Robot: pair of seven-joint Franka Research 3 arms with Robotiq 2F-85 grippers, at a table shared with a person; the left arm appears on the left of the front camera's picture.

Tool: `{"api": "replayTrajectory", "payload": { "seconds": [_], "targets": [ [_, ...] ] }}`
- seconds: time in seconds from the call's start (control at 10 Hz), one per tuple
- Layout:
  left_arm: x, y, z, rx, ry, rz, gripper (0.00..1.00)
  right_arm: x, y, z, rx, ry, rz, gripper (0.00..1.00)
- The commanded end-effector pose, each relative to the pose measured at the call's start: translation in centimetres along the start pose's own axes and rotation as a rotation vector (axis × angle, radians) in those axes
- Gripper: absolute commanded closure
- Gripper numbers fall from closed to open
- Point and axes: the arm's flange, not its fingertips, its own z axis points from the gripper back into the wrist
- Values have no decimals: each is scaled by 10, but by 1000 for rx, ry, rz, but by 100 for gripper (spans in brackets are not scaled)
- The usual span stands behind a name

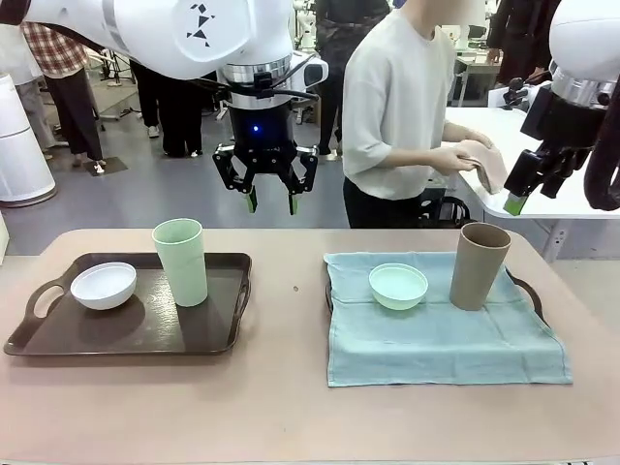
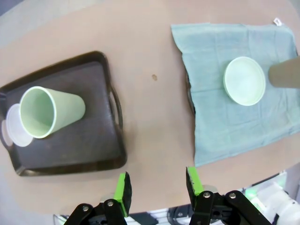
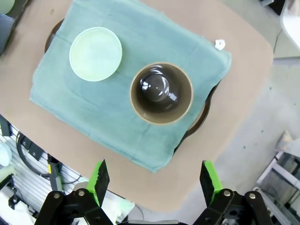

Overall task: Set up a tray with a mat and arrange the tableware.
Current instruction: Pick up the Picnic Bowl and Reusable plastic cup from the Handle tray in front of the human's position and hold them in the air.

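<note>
Beside dark tray [image 1: 155, 329], bare tabletop [image 1: 289, 334]

left arm [image 1: 136, 34]: white glossy shell, black triangle markings, silver wrist ring. left gripper [image 1: 272, 202]: black, blue LED lit, green pads [image 1: 252, 201]. right gripper [image 3: 154, 176]: same black linkage, silver screws at joints.

There is a big light-brown table [image 1: 291, 407] with a tiny dark spot [image 1: 295, 288] near its middle. Behind it a person in a white shirt [image 1: 392, 97] stands side on. A tan cloth [image 1: 481, 160] is at the edge of a white table [image 1: 484, 126]. Far off on the left, someone wears a checked shirt [image 1: 53, 53].
</note>
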Motion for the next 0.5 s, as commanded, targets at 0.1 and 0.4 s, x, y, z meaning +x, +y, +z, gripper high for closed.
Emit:
{"api": "replayTrajectory", "payload": {
  "seconds": [0.1, 0.4],
  "targets": [
    [1, 3, 2, -9, -6, -13, 37, 0, 0, -1, -17, 7, -3, 0],
    [0, 0, 0, 0, 0, 0, 37, -12, -9, -5, -19, 41, -136, 0]
  ]
}}
